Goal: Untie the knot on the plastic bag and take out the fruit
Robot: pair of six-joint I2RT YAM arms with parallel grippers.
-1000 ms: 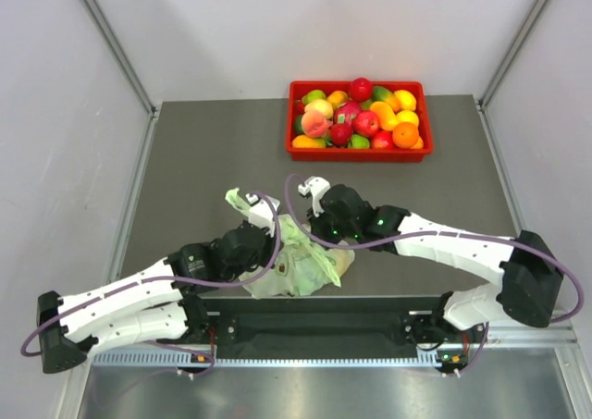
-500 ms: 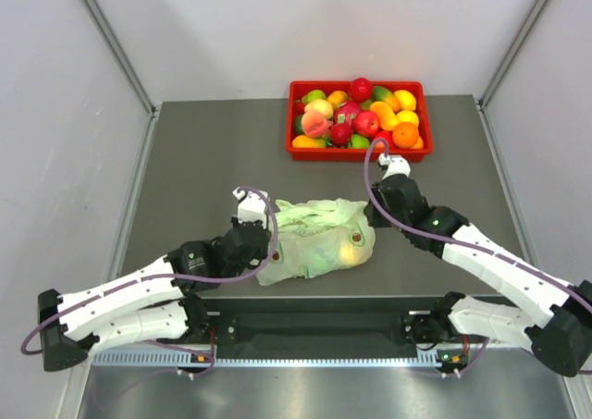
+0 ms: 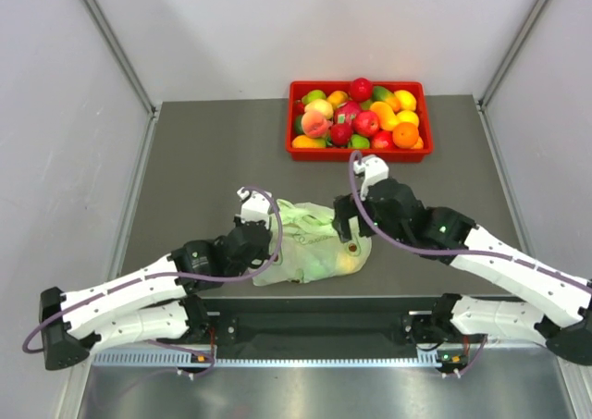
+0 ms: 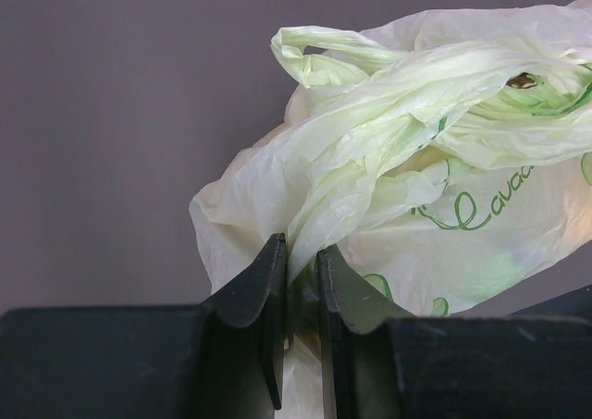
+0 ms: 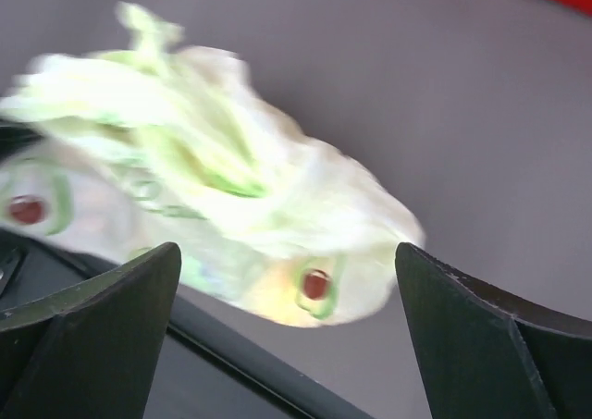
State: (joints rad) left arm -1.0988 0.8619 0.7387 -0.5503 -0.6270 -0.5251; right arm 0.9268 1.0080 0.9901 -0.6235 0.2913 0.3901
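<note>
1. My left claw point(image 4: 299, 252) is almost closed and pinches a thin fold of the plastic bag point(image 4: 416, 188) at the bag's left corner.
2. My right claw point(image 5: 287, 252) is wide open and holds nothing; it hangs over the bag's right end.
3. The knot point(image 3: 307, 218) is a twisted bunch on top of the bag, between both claws. The right wrist view is blurred, so I cannot place it exactly.
4. The fruit point(image 3: 346, 262) is inside the bag, yellow through the film, well apart from the red tray point(image 3: 356, 154).
5. Risk: if the right claw closes on the bag body instead of a tail, pulling may tighten the knot or tear the film. The left fold may also slip out.
</note>
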